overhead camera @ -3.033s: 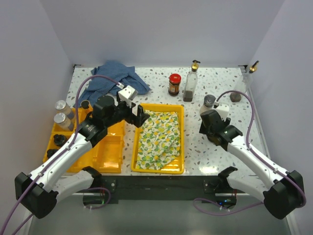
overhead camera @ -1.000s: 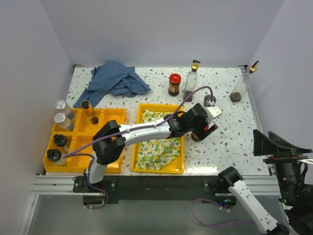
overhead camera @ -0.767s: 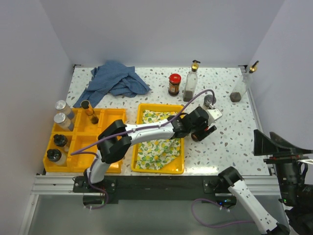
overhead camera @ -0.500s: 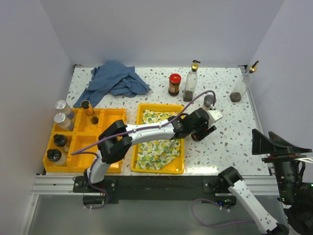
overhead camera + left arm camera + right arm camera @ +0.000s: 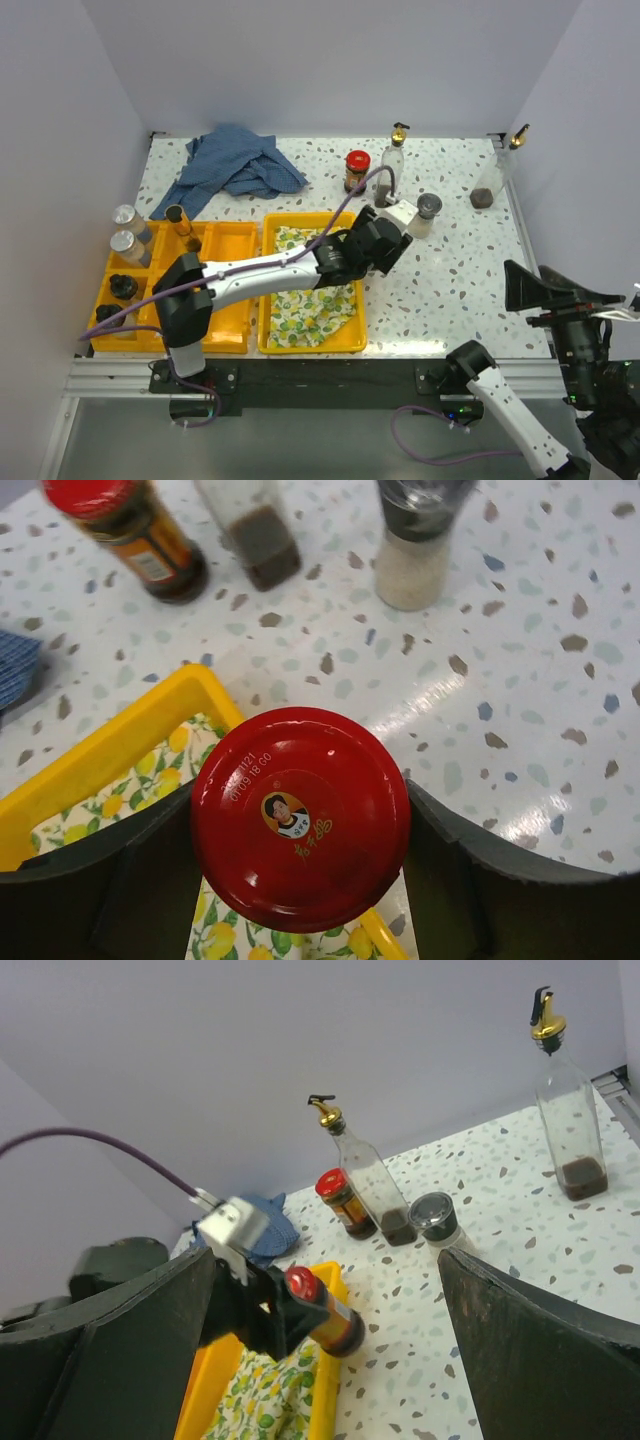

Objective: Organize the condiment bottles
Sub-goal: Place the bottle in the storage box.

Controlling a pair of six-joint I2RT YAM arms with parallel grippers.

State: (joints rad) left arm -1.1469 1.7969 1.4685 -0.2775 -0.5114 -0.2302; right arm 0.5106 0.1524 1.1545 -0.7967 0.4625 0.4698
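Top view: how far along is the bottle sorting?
Done: five bottles stand in the compartment tray. In hand: left gripper holds a red-lidded jar over the cloth-lined tray's corner. Remaining: second red-lidded jar, two gold-pourer bottles, grey-capped shaker, all on the table.

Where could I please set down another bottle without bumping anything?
The widest bare tabletop lies right of the lemon-cloth tray, in front of the grey-capped shaker. A strip lies between the blue cloth and the standing red-lidded jar. Crowded: the back row by that jar; the compartment tray, left side.
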